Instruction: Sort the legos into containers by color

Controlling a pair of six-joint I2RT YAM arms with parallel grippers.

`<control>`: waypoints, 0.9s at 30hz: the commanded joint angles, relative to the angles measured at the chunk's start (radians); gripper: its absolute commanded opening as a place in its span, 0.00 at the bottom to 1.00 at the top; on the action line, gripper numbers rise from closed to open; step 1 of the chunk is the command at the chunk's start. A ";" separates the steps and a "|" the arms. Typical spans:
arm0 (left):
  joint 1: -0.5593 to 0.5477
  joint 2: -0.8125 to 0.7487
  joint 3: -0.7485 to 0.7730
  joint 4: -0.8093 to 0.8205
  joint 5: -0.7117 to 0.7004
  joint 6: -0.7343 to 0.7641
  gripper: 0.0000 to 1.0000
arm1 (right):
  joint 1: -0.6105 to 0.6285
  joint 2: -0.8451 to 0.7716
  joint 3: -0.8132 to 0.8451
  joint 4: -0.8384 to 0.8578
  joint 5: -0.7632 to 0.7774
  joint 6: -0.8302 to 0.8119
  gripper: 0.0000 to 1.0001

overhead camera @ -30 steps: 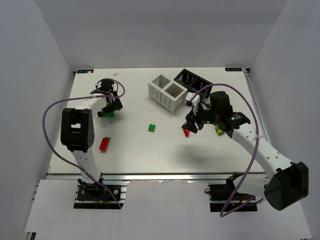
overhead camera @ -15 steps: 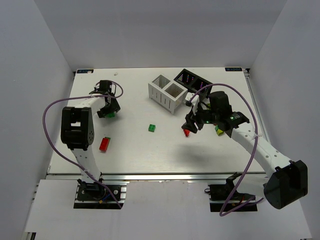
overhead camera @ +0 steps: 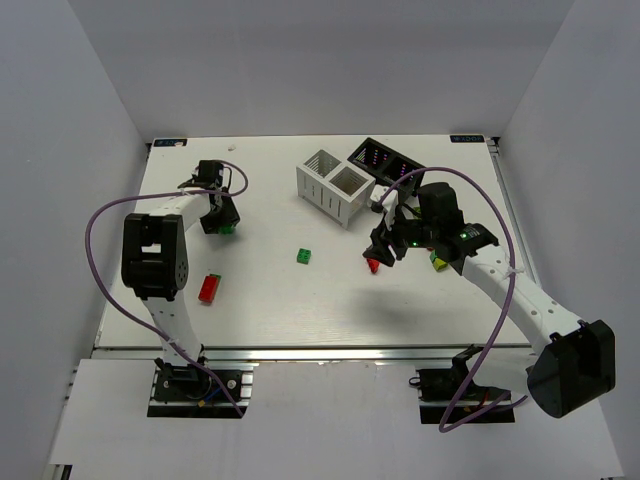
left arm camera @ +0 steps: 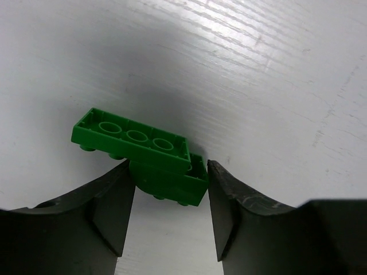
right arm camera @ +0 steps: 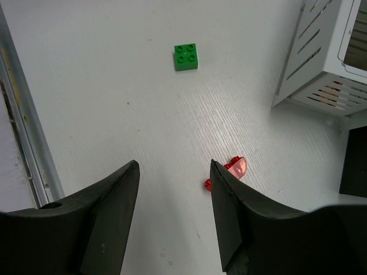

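White walls stand on three sides of a pale bench (overhead camera: 300, 310) with the arms bolted at its near edge. At the far left, the left gripper (overhead camera: 222, 220) is down at the surface over two dark green legos (overhead camera: 228, 230). From the left wrist, a flat green piece (left arm camera: 131, 137) lies partly over a second green piece (left arm camera: 172, 182), both resting on the bench. The left gripper (left arm camera: 170, 172) has its jaws set narrow on either side of the lower piece, close against its ends; I cannot tell whether they press on it

On the right side, the right gripper (overhead camera: 386, 248) hangs above the bench with its jaws parted and nothing between them. In the right wrist view (right arm camera: 172, 172) a small red lego (right arm camera: 230, 169) lies just beside the right fingertip. A small green square brick (overhead camera: 304, 256) sits alone near the middle, and a red brick (overhead camera: 209, 288) lies near the left arm. A yellow-green piece (overhead camera: 438, 261) shows beside the right arm. The white bin (overhead camera: 322, 185) and the black bin (overhead camera: 385, 158) stand side by side at the far edge
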State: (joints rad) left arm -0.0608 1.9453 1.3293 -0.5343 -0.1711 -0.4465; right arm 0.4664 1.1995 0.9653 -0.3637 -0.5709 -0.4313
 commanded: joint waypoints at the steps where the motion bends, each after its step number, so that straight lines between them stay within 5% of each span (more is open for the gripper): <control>1: 0.003 -0.046 0.004 0.036 0.091 0.046 0.62 | 0.005 0.005 -0.004 0.023 -0.001 -0.017 0.58; 10: -0.002 -0.045 -0.015 0.068 0.311 0.130 0.51 | 0.005 0.009 -0.002 0.020 -0.001 -0.020 0.58; 27: -0.076 -0.124 -0.041 0.103 0.453 0.195 0.47 | 0.005 0.021 0.003 0.023 -0.006 0.002 0.58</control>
State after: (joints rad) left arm -0.1177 1.9236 1.2968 -0.4583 0.2272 -0.2710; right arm 0.4664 1.2129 0.9653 -0.3641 -0.5713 -0.4370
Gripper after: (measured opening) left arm 0.579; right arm 0.580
